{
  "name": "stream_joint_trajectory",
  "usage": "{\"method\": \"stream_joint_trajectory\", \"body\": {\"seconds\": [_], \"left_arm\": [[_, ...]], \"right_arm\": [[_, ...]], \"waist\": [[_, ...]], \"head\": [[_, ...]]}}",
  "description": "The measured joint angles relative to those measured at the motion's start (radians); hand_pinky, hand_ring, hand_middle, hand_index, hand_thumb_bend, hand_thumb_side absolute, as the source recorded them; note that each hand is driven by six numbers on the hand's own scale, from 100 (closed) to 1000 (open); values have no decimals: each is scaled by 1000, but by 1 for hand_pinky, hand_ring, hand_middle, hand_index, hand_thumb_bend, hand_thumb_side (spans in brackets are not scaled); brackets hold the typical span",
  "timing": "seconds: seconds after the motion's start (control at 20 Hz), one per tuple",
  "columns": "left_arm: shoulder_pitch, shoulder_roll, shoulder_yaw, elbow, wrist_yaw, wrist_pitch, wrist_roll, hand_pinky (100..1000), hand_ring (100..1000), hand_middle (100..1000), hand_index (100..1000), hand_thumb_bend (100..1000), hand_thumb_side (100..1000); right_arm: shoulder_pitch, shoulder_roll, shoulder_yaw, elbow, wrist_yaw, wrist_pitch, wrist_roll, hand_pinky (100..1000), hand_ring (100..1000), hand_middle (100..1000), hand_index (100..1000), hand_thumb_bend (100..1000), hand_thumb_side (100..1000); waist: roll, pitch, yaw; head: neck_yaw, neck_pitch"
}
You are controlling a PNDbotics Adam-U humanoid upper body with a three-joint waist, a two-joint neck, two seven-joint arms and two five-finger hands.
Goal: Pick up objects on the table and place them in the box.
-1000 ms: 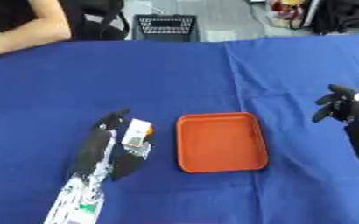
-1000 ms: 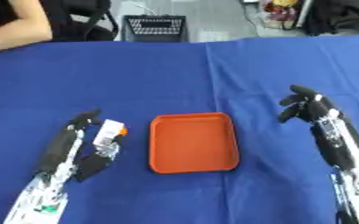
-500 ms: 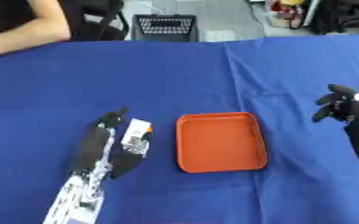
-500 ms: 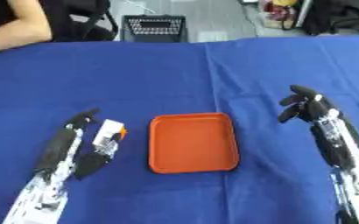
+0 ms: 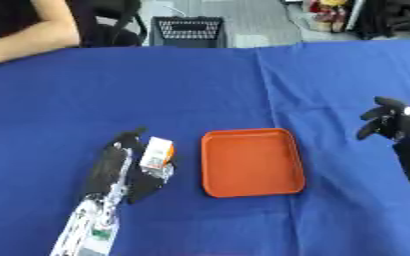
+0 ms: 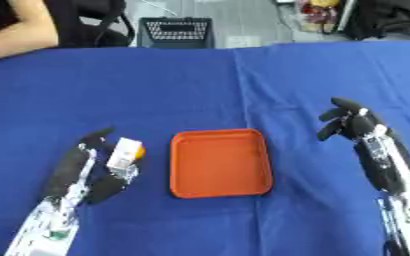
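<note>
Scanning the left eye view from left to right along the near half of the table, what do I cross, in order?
Left hand → small white-and-orange carton between its open fingers → orange tray → bare blue tablecloth → right hand, fingers curled, holding nothing.

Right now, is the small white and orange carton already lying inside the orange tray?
No, the carton is on the table between the left hand's open fingers, beside the left rim of the orange tray, which holds nothing.
</note>
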Motion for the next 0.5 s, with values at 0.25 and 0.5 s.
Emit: {"method": "stream_joint_trajectory", "body": {"seconds": [0.25, 0.5], "left_arm": [[-12, 1, 6, 29, -1, 9, -8, 1000, 1000, 612, 1000, 551, 711], [-26, 2, 7, 40, -4, 13, -10, 1000, 1000, 610, 1000, 523, 679]], "right_arm": [[0, 0, 0, 0, 0, -1, 1, 542, 544, 651, 885, 100, 912], [0, 0, 0, 1, 0, -1, 1, 542, 544, 651, 885, 100, 911]], "waist": [[1, 0, 0], [2, -1, -2]], "head": [[0, 0], [0, 0]]}}
